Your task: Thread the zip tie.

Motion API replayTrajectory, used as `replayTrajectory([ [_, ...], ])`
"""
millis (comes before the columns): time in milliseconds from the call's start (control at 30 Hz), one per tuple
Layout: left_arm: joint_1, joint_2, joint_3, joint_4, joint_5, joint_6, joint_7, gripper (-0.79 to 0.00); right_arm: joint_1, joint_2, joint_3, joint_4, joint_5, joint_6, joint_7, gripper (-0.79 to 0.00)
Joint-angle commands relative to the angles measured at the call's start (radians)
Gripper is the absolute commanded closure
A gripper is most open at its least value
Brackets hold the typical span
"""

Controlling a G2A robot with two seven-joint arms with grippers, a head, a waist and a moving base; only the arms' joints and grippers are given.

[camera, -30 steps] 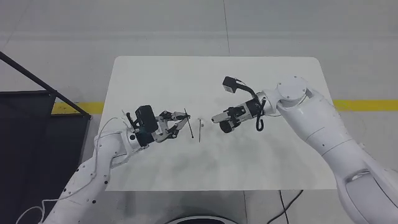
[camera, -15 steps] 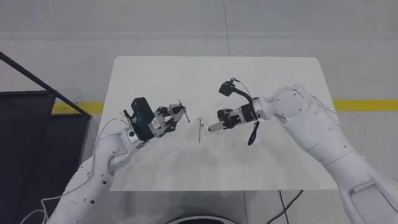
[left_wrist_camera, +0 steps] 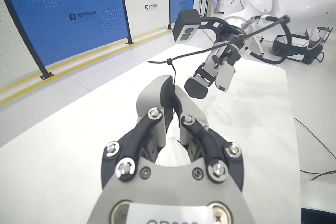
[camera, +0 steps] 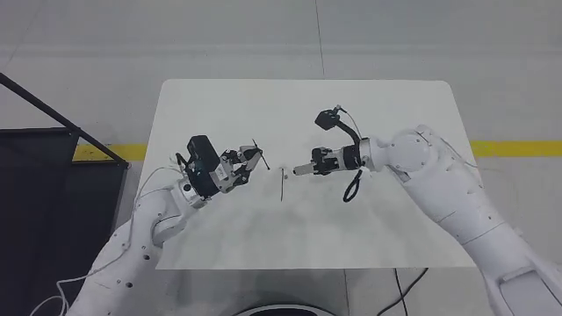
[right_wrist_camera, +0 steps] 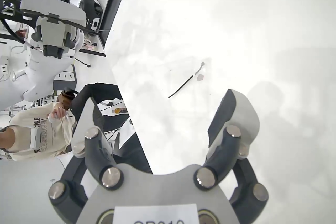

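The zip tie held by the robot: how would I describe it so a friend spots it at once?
Start at the white table, then the left gripper over its left part. The zip tie is the thin black strap pinched in that gripper. Unlike the other strap lying flat on the table, it is held up in the air.

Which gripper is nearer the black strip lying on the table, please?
Right: the right gripper is open near the black strip; the left gripper, shut on the zip tie, is farther off.
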Motion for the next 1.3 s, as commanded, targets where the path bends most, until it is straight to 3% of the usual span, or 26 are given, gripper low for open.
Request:
replayTrajectory([
  [0,0.007,-0.003,0.001,-0.006,-0.026,0.026,-0.015,0.0,-0.014,0.003,0.012,-0.019,-0.058,-0.143,-0.063,-0.785],
  [200,0.004,-0.006,0.004,-0.014,-0.069,0.033,-0.071,0.0,-0.064,0.018,0.058,-0.042,-0.33,-0.455,-0.285,-0.785],
  [300,-0.003,-0.008,0.011,-0.012,-0.102,-0.005,-0.081,0.0,-0.103,0.025,0.09,-0.062,-0.442,-0.512,-0.4,-0.785],
  [667,-0.008,-0.009,0.013,-0.012,-0.108,-0.004,-0.092,0.0,-0.115,0.025,0.091,-0.08,-0.482,-0.507,-0.421,-0.785],
  [933,0.014,-0.013,0.023,-0.05,-0.139,0.006,-0.113,0.0,-0.096,-0.011,0.051,-0.066,-0.704,-0.563,-0.59,-0.785],
  [1167,0.011,-0.016,0.03,-0.047,-0.171,-0.014,-0.137,0.0,-0.096,-0.041,0.035,-0.037,-0.847,-0.554,-0.777,-0.551],
  [1267,0.01,-0.018,0.035,-0.045,-0.168,-0.017,-0.14,0.0,-0.092,-0.051,0.028,-0.025,-0.876,-0.548,-0.811,-0.548],
])
